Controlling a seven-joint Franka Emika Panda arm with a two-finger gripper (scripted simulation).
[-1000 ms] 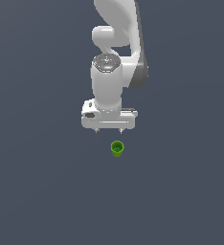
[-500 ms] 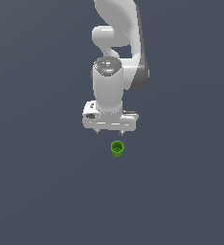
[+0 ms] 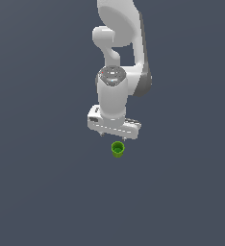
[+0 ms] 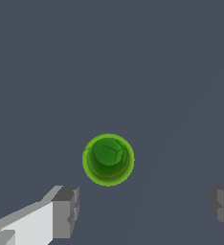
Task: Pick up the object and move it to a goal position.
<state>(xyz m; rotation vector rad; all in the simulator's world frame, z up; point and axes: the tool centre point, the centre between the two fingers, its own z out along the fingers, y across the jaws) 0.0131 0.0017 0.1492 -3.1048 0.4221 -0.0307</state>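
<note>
The green cup [image 3: 118, 149] stands upright on the bare grey floor [image 3: 37, 192], just below the white gripper [image 3: 113, 137], whose fingers [image 4: 66, 210] are spread wide and empty. Approach step; next, lowering to straddle it before closing.

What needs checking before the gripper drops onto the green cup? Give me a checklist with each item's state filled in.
1. Gripper open: ok; the wrist view shows both fingers spread far wider than the cup.
2. Green cup upright: ok, its hollow top faces the wrist camera.
3. Cup free, nothing touching it: ok.
4. Cup centred between the fingers: not ok; in the wrist view it sits nearer one finger and ahead of the line between them.
5. Height above the cup: cannot tell exactly; the exterior view shows the gripper apart from it.
6. Goal position visible: not ok, no marker shows.
</note>
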